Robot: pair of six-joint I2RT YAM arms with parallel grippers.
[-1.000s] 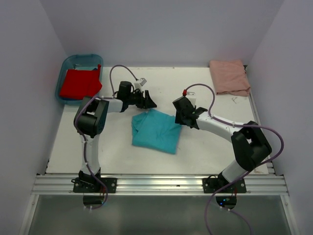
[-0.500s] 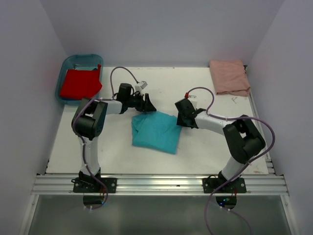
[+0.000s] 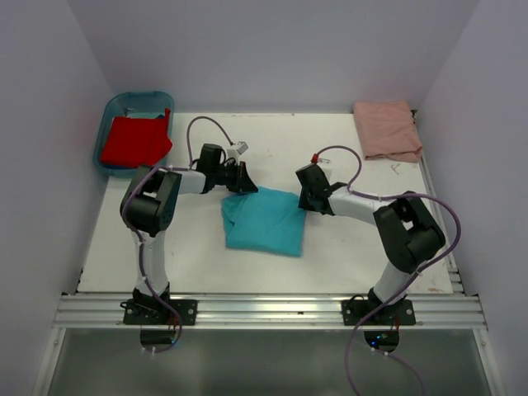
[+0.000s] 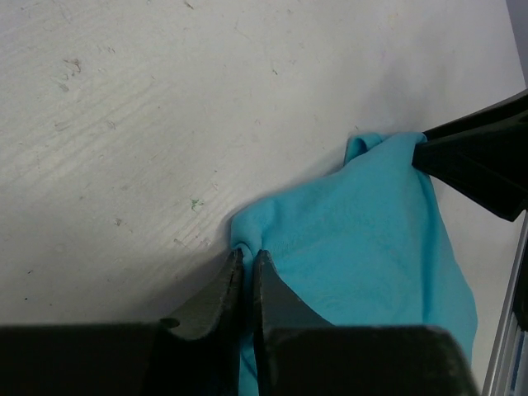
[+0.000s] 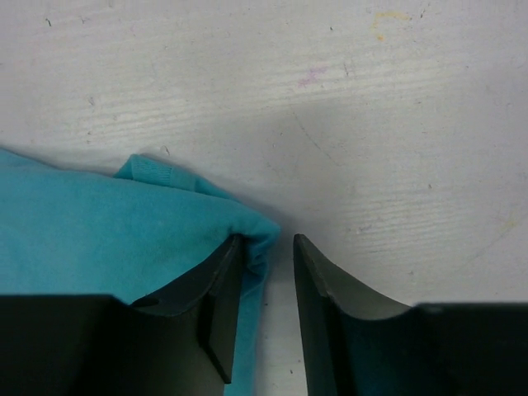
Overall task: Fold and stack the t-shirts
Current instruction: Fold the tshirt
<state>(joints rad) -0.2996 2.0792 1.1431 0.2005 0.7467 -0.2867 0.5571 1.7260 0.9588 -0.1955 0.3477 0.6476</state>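
The turquoise t-shirt (image 3: 264, 221) lies partly folded in the middle of the table. My left gripper (image 3: 247, 186) is at its far left corner and is shut on a pinch of the turquoise cloth (image 4: 371, 239), its gripper (image 4: 247, 252) low on the table. My right gripper (image 3: 304, 202) is at the far right corner. In the right wrist view that gripper (image 5: 268, 239) is open, one finger resting on the turquoise cloth (image 5: 99, 231) whose folded edge pokes into the gap. The pale pink t-shirt (image 3: 386, 129) lies folded at the back right. The red t-shirt (image 3: 134, 140) is in the tub.
A blue plastic tub (image 3: 132, 96) stands at the back left corner and holds the red shirt. The right gripper's dark finger (image 4: 487, 161) shows at the right edge of the left wrist view. White walls close the table on three sides.
Both grippers have come down onto the turquoise shirt's far corners. The left jaws have shut on the cloth and the right jaws have narrowed around the edge.
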